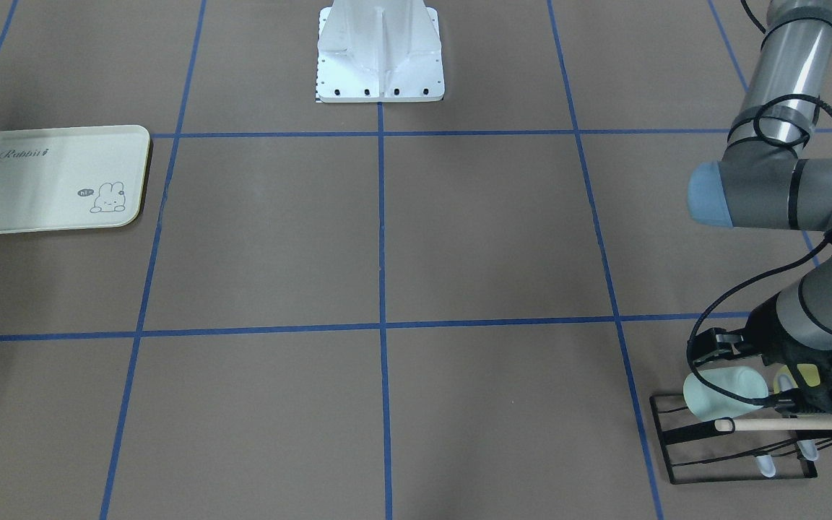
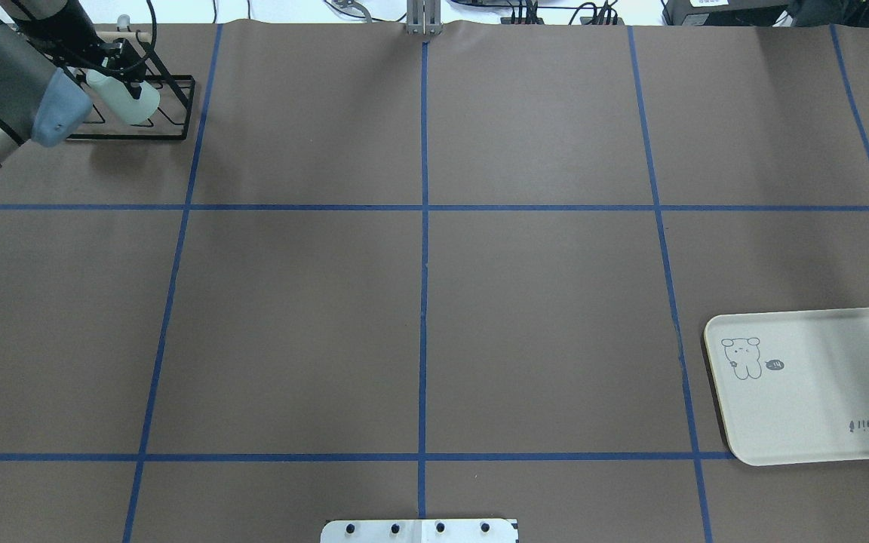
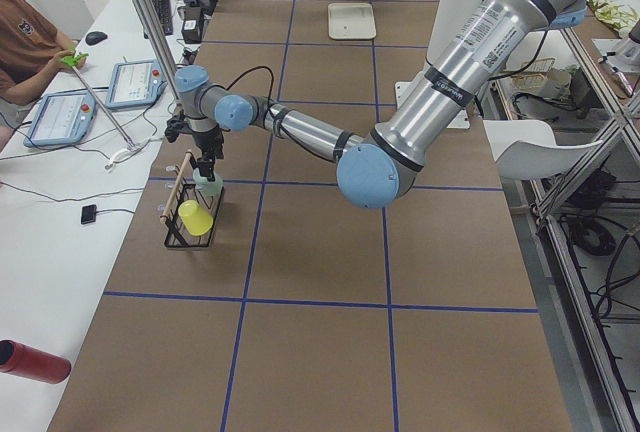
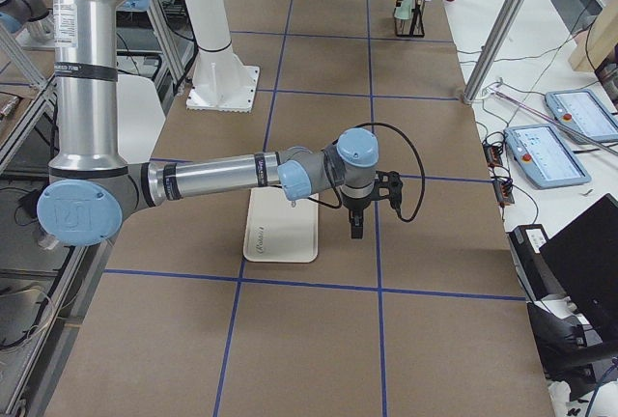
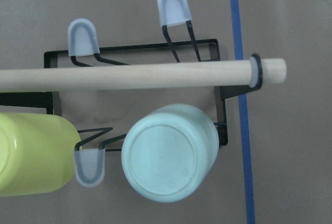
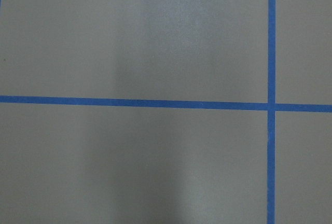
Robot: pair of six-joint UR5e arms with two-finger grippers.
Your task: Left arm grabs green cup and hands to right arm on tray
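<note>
left gripper (image 1: 824, 386) over rack (image 1: 685, 433), open | green cup (image 1: 723, 392) just beside it | rack holds green cup, yellow-green cup (image 5: 31, 154)

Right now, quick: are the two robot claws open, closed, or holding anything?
Left gripper: open, holding nothing; it hangs above the pale mint-green plastic cup.
Right gripper: open, holding nothing.
</note>
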